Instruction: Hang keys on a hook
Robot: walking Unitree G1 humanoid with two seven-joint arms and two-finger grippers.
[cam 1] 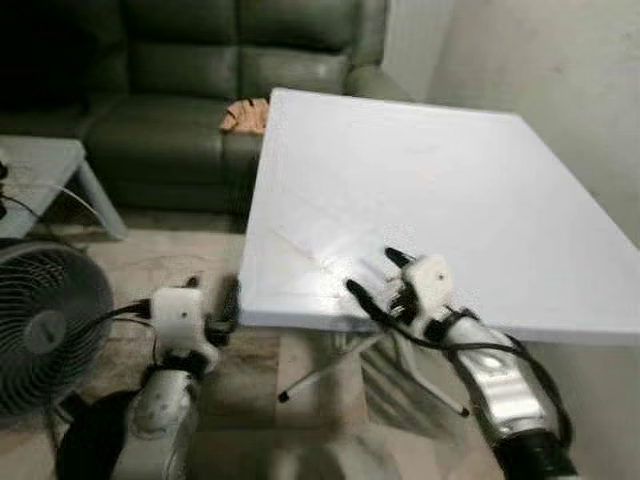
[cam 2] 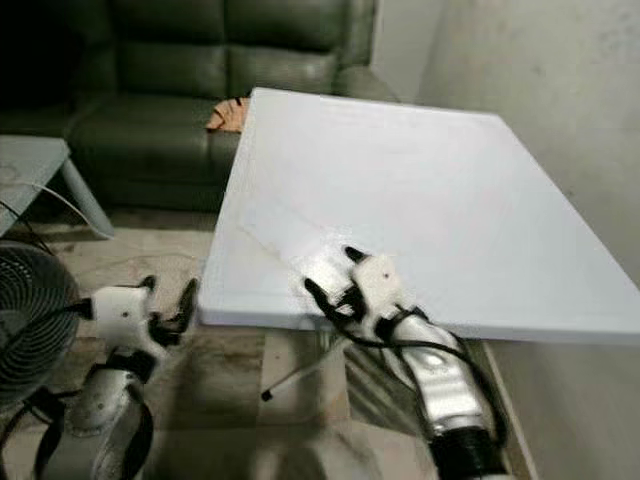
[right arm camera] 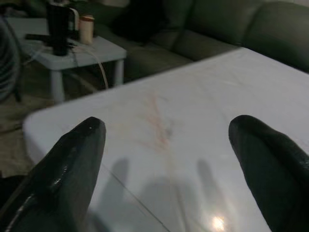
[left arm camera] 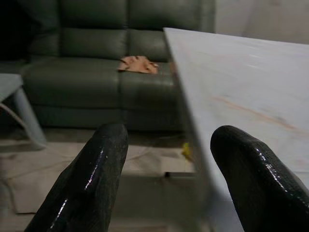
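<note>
Desk (cam 1: 450, 190): its right corner is cut off by the frame edge, and its legs are largely hidden beneath the top. Fan (cam 1: 40, 330): cropped at the left edge. Low side table (cam 1: 40, 170): only one corner enters the frame. Sofa (cam 1: 200, 80): upper left lost in shadow, the back cropped at the top. Orange-tan item (cam 1: 245, 115) on the sofa seat: too small and blurred to identify. Dark container (right arm camera: 59, 26) and pale cup (right arm camera: 87, 29) on the side table: blurred, details unreadable. Both arms: cut off at the bottom edge.

keys and hook cannot be made out around the white table (cam 1: 470, 190).
</note>
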